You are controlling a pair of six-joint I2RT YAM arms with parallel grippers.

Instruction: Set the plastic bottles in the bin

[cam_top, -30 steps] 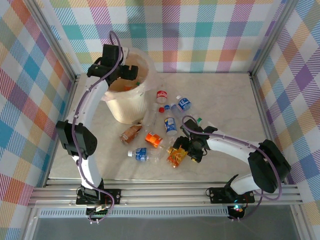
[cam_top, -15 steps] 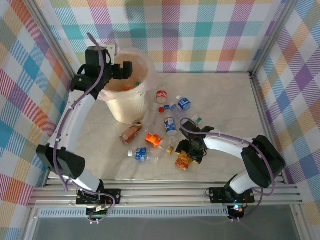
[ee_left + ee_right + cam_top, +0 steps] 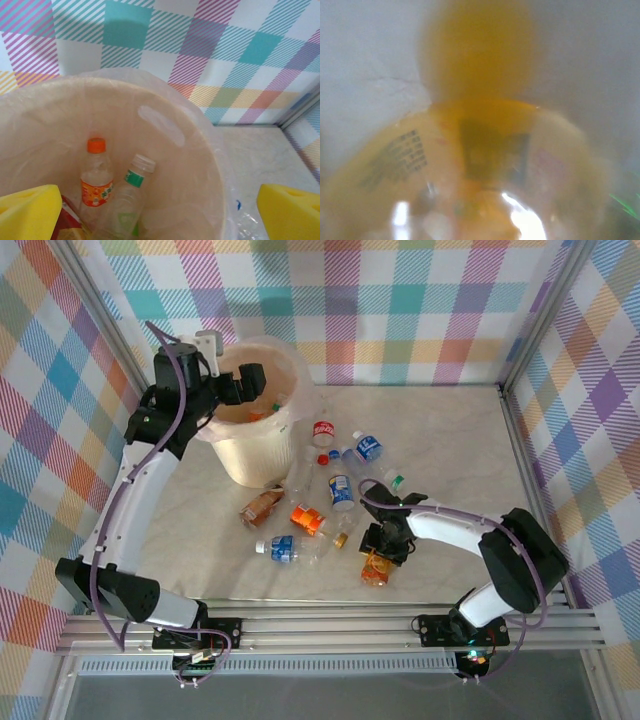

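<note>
The bin (image 3: 240,455), a cream bucket lined with a clear bag, stands at the back left. My left gripper (image 3: 248,383) hovers open over its rim with nothing between its yellow pads (image 3: 27,212). Inside the bin (image 3: 200,150) lie an orange-capped bottle (image 3: 95,177) and a green-labelled bottle (image 3: 129,192). Several plastic bottles lie scattered on the table, among them a red-labelled one (image 3: 323,430), a blue-labelled one (image 3: 341,490) and a brown one (image 3: 262,507). My right gripper (image 3: 383,548) is down on a crushed orange bottle (image 3: 375,569), which is blurred and very close (image 3: 480,165) in the right wrist view, fingers hidden.
More bottles lie between the bin and my right arm: an orange one (image 3: 307,519), a blue-labelled one (image 3: 283,548), a blue-capped one (image 3: 367,448). Aluminium rails and plaid walls enclose the table. The marble surface (image 3: 460,440) at the right back is bare.
My right gripper has come down and is closing on the orange bottle, which slid right and nearer. The left arm's upper part swung leftward while its open gripper stayed at the bin.
</note>
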